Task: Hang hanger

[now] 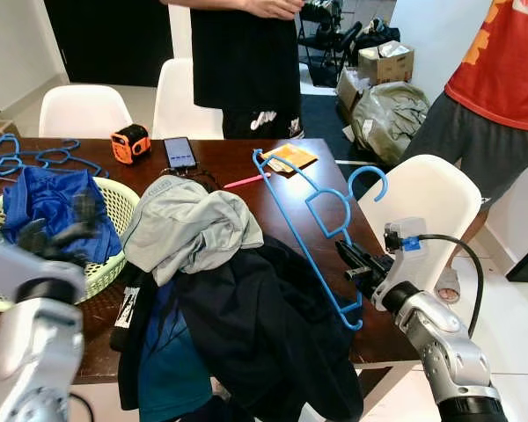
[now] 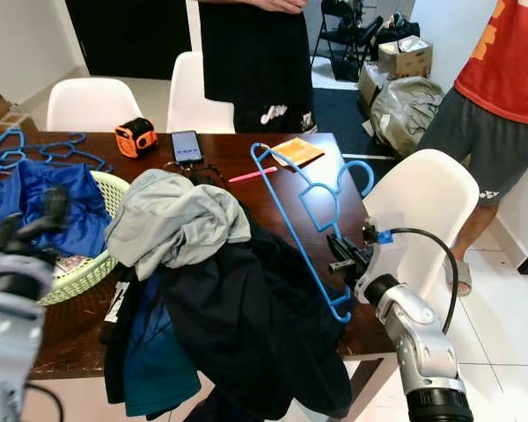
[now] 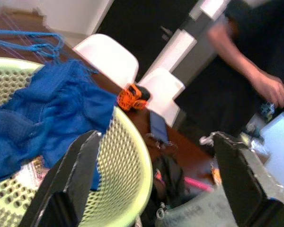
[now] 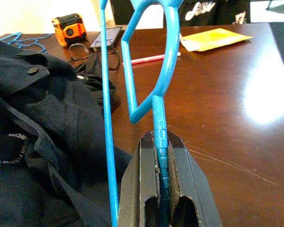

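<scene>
Right claw [image 1: 356,261]: clamped on blue hanger [image 1: 310,220], held tilted above dark clothes [image 1: 264,325] at the bench [image 1: 334,176] right edge. Advice: keep the grip firm, lift the hanger's low end clear of cloth before swinging. Left claw [image 3: 154,177]: apart, over green basket [image 3: 128,179]. White chair [image 1: 427,198] and one person crowd the right side

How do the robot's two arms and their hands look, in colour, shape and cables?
Both arms are silver metal with rounded joint housings. The right arm has black rings at its joints, a black cable looping over its wrist and a small blue clip on a pale block there. The right hand and the left hand each have two long, flat black fingers.
</scene>
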